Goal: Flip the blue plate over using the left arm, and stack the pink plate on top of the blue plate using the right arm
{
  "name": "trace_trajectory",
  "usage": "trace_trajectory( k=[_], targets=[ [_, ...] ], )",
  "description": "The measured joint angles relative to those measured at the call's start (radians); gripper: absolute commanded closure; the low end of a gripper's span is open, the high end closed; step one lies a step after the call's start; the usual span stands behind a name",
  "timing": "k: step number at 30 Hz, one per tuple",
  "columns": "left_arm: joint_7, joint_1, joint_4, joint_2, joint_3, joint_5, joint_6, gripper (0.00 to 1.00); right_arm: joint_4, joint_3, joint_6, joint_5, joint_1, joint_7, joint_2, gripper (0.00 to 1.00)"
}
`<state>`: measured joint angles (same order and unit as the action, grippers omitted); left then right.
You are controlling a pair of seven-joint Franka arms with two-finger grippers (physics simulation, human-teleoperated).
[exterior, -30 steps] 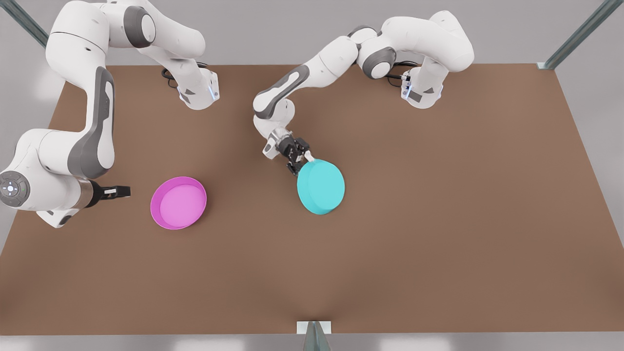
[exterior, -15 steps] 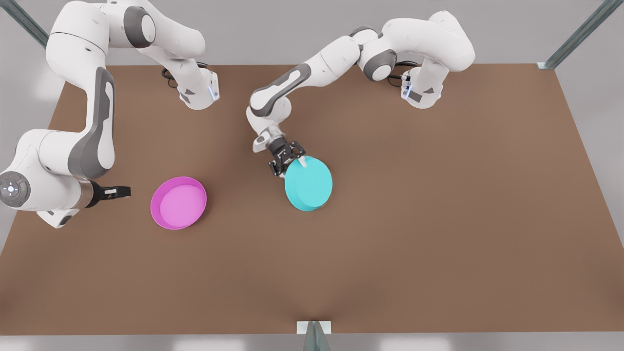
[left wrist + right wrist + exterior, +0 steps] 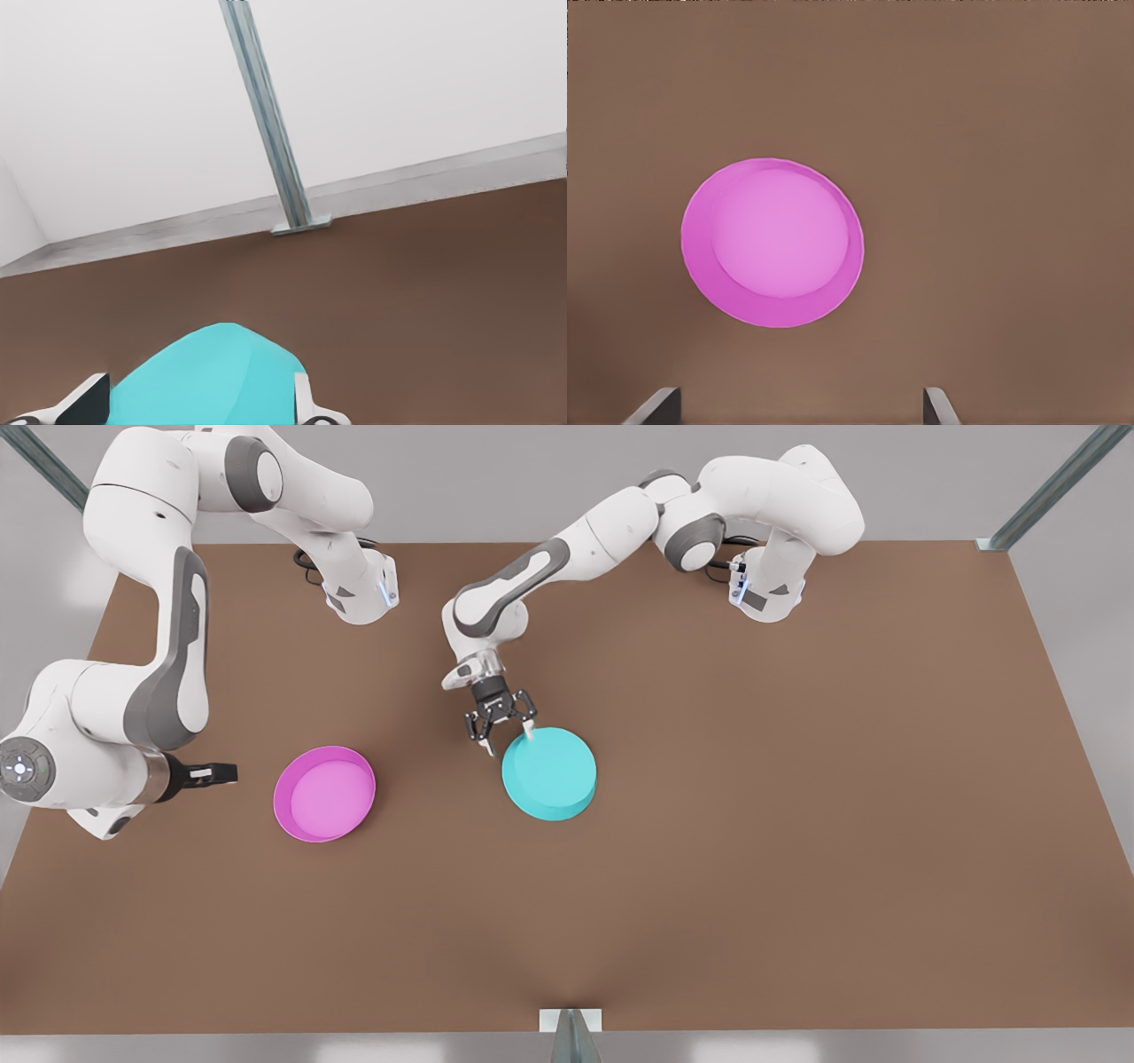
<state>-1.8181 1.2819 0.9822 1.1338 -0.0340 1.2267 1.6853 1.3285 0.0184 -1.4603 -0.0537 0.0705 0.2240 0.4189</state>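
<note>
The round cyan plastic plate [image 3: 208,376] ran off the left wrist view's edge, so its near part was cut away. The left gripper's black-and-white fingertips [image 3: 84,400] were also clipped there. In the right wrist view, just the tips of the right gripper's grey fingers [image 3: 656,405] showed before the frame cut them off.

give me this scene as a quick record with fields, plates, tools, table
blue plate: flat base up, on the table, middle
pink plate: rim up, toward the front view's left, apart from the blue one
left tool: open at the blue plate's far rim
right tool: open, waits beside the pink plate
table: brown
</note>
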Motion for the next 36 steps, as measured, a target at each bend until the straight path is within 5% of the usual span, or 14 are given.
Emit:
trace_trajectory(
  k=[4, 5, 8, 15, 19, 22, 36],
  targets=[
    [0.161, -0.009, 0.137, -0.267, 0.001, -0.167, -0.089, 0.00, 0.000, 0.000, -0.001, 0.001, 0.000, 0.000, 0.000, 0.00],
    [0.259, -0.050, 0.256, -0.423, -0.001, -0.238, -0.092, 0.00, 0.000, 0.000, -0.001, 0.011, 0.013, 0.020, 0.001, 0.00],
    [0.398, -0.245, 0.305, -0.581, -0.003, -0.434, -0.120, 0.00, 0.000, -0.002, -0.071, 0.104, 0.091, 0.085, 0.113, 0.00],
    [1.399, -1.096, 0.605, -1.110, 0.116, -0.879, -0.074, 0.00, 0.092, 0.003, -0.138, 0.269, 0.221, 0.302, 0.240, 0.00],
    [1.734, -1.305, 0.496, -1.048, 0.153, -1.086, -0.217, 0.00, 0.295, 0.002, -0.281, 0.312, 0.301, 0.468, 0.192, 0.00],
    [1.824, -1.064, 0.487, -1.002, 0.100, -1.167, -0.195, 0.00, 0.392, -0.005, -0.393, 0.395, 0.307, 0.533, 0.192, 0.00],
    [1.722, -1.098, 0.481, -0.973, 0.061, -1.203, -0.137, 0.00, 0.532, -0.048, -0.548, 0.452, 0.281, 0.552, 0.201, 0.00]
  ],
)
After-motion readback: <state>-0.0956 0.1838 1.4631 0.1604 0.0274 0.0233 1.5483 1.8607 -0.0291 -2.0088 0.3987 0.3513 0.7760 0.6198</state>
